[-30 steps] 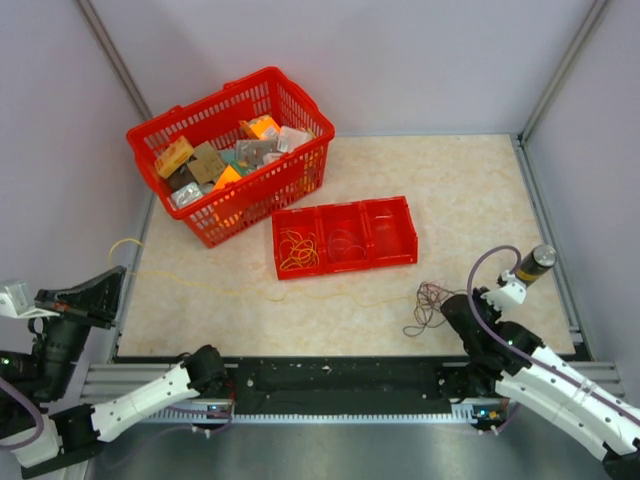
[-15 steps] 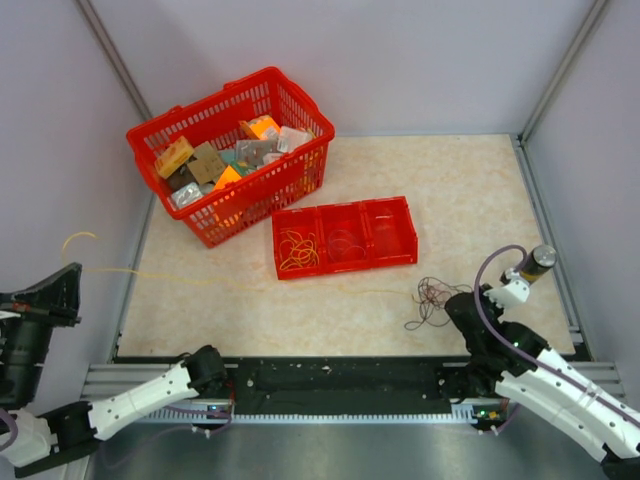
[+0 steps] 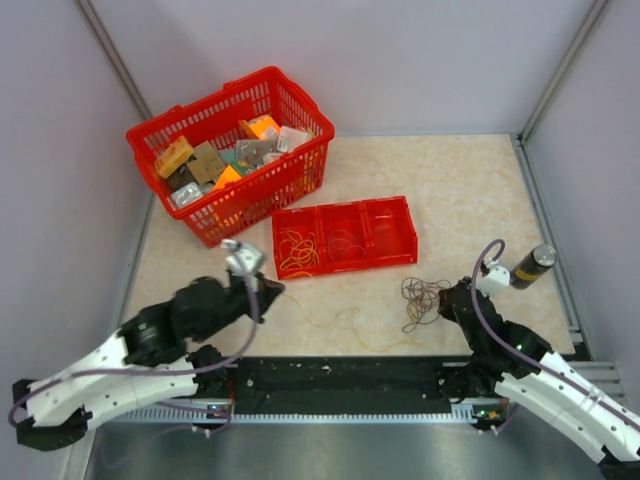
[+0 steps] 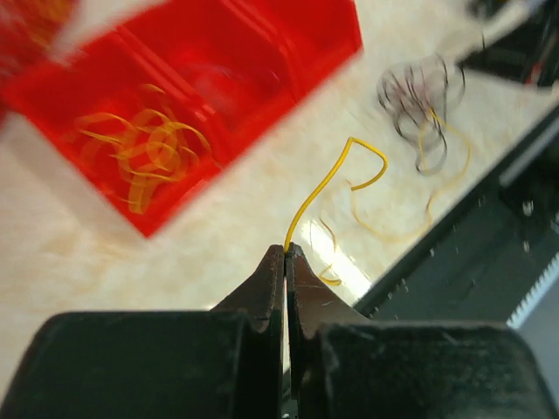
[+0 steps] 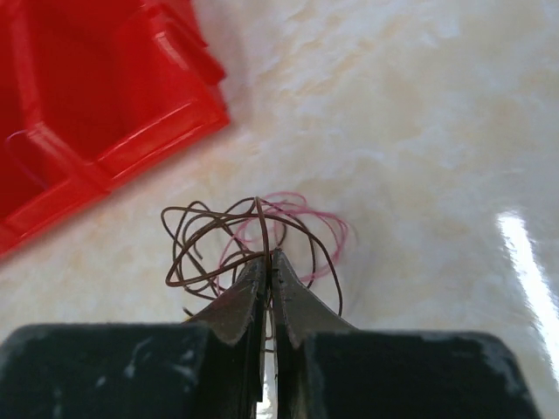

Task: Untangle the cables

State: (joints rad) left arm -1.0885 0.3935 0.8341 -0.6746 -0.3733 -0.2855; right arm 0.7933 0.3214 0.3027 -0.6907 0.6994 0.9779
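— So, how do our two pincers stand?
— We see the left gripper (image 4: 286, 259) pinched tight on one thin yellow wire (image 4: 325, 182). It rises from the tips, kinks, then drops to the beige marbled table top (image 3: 450, 190). Our right gripper (image 5: 266, 262) is clamped on a strand of one bunch of dark brown wire loops (image 5: 210, 236), and one pinkish loop (image 5: 321, 223) lies in that same bunch.
— And farther out?
— From above, we follow the yellow wire across the table toward the brown bunch, which lies just beside the right gripper near the front edge. Behind both we count one red plastic tray (image 3: 345, 266) with three compartments. The left one holds one bunch of yellow-orange loops (image 3: 298, 248), the middle one a bunch of pale thin loops (image 3: 347, 243).
— Anything beyond that?
— One red plastic shopping basket (image 3: 270, 185) of small boxes (image 3: 205, 160) stands at the back left, near the tray. One dark cylinder (image 3: 533, 263) sits by the right arm; what it is, we cannot tell.
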